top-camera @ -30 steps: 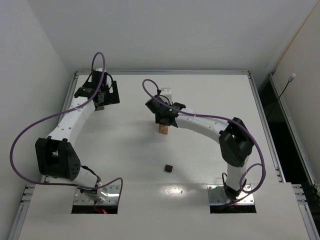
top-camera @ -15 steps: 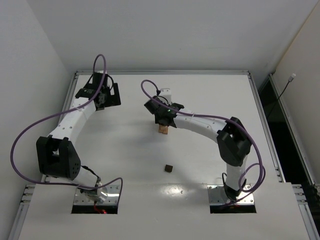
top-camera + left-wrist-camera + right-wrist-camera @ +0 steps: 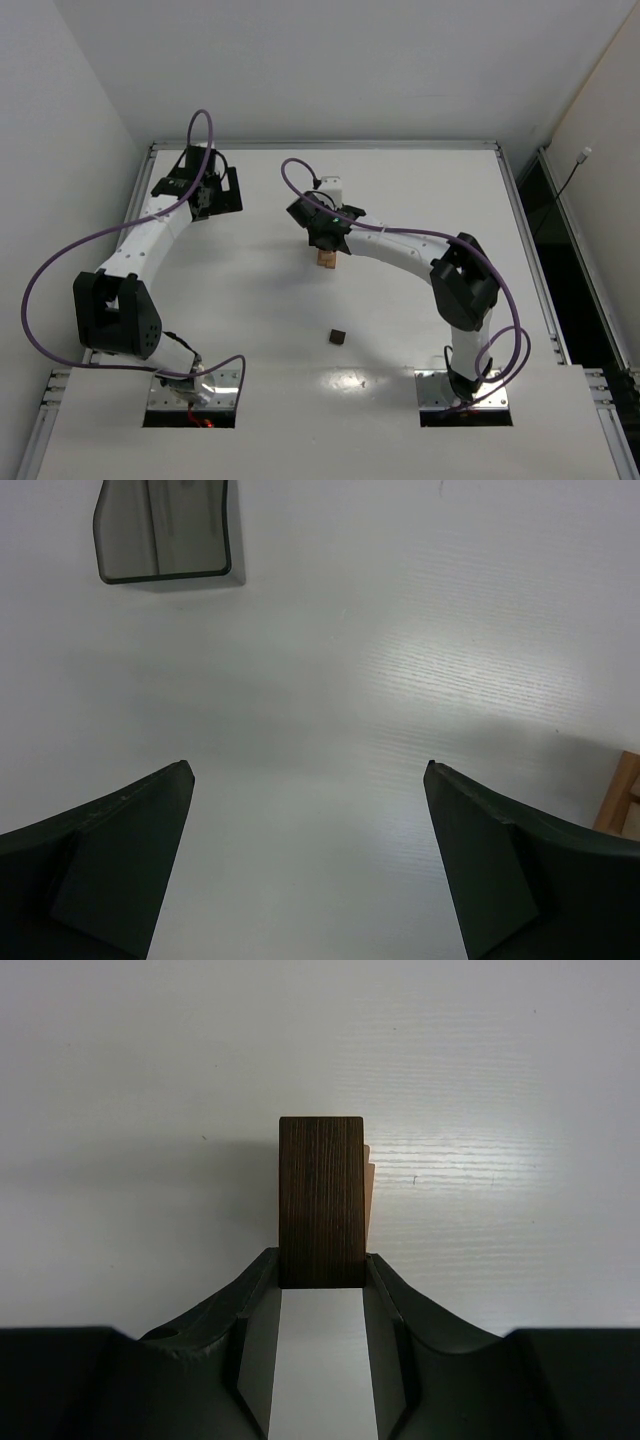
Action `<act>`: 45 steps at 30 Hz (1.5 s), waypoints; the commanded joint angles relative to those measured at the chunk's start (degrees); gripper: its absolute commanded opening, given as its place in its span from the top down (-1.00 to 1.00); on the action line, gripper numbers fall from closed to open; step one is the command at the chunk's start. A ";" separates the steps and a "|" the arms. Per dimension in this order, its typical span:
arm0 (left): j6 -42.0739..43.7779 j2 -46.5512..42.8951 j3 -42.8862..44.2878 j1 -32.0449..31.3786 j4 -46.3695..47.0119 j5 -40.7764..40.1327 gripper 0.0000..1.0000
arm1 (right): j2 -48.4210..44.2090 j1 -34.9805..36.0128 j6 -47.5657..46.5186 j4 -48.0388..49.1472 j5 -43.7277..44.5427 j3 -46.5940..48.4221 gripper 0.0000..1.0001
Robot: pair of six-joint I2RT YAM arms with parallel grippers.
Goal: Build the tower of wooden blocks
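1. Tower (image 3: 327,259), top view: tan blocks stand mid-table, directly under the right gripper (image 3: 325,240). A dark cube (image 3: 338,336) lies nearer, well apart from them. The left gripper (image 3: 205,197) hovers over the far-left area of the table (image 3: 420,330).
2. Left wrist view: left gripper (image 3: 308,770) fingers are spread wide and hold nothing. The bin (image 3: 165,530) lies on the table ahead of the left finger. The tower (image 3: 622,792) shows its tan edge at the right border.
3. Right wrist view: the right gripper (image 3: 320,1265) pinches an upright dark block (image 3: 320,1200) between both fingers. The tower (image 3: 369,1195) shows as a tan sliver just behind its right side.
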 commanded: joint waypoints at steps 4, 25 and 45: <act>-0.58 -0.24 -0.10 1.00 1.35 0.84 -1.00 | 0.50 0.40 1.96 0.40 2.00 1.60 1.00; -0.58 0.29 -0.10 1.00 1.35 1.99 -1.00 | 1.03 -0.13 2.48 0.40 1.38 0.02 1.00; -0.58 0.82 -0.10 1.00 1.35 2.51 -1.00 | 2.09 -0.13 2.48 1.45 -0.81 -1.04 1.00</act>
